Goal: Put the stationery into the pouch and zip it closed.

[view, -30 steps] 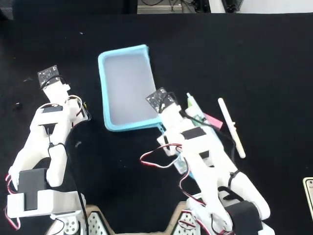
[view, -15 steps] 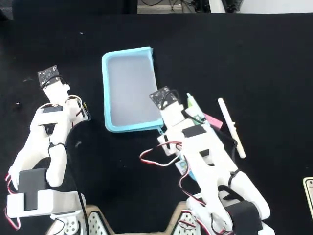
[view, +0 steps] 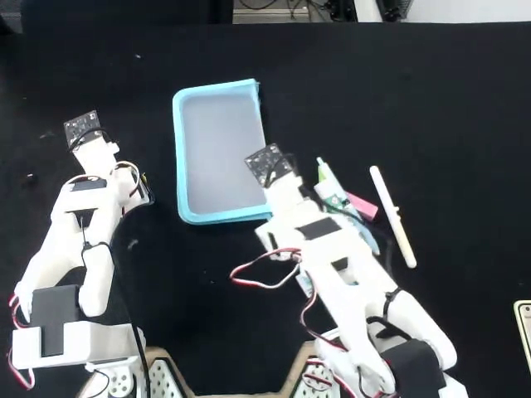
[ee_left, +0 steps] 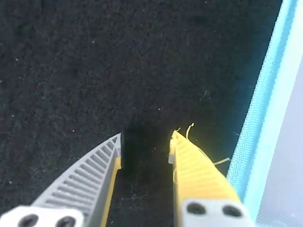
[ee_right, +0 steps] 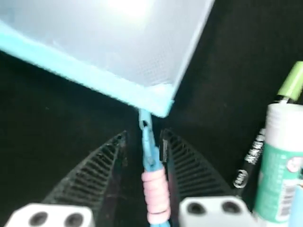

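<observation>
The pouch lies flat, teal-edged with a pale clear face. Its near corner shows in the right wrist view, where the blue zipper pull with pink beads hangs between the fingers of my right gripper. The jaws stand slightly apart around the pull, not clamped. A glue stick, a pink eraser and a white pen lie to the right of that arm. My left gripper hovers open over bare cloth beside the pouch's left edge.
A black marker lies beside the glue stick. The table is covered in black cloth. A pale object sits at the right edge. Red and white cables loop under the right arm.
The pouch turned very slightly and shifted a little right a second ago. Since then the right wrist has moved slightly left. The left arm has not moved.
</observation>
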Tool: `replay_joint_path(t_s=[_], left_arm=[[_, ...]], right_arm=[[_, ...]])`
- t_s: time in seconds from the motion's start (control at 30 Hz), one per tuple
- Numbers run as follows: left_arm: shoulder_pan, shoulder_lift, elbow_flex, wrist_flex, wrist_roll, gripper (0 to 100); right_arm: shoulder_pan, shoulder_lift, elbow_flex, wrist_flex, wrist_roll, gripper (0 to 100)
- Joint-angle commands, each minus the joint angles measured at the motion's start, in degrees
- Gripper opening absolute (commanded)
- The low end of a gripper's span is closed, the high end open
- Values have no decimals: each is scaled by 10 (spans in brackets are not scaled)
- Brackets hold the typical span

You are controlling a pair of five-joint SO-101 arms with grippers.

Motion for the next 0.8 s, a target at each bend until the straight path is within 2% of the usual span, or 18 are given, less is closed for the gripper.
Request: replay_joint_path(t_s=[0.0,0.1,0.23,0.47,0.77], left_arm=[[4,-4,-4,-8,3,166],[4,-4,-4,-7,3,166],[4,-4,-4,-6,3,166],[4,-4,-4,-6,3,166],[4,-4,-4,-6,3,166]], right_arm=[[-16,-17,-1,-10,-2,109],[-8,-17,-1,-12,1,109],[4,-17,0,-14,51,109],[11,22,-4,-31,90,109],[23,69,-44,-13,95,109]])
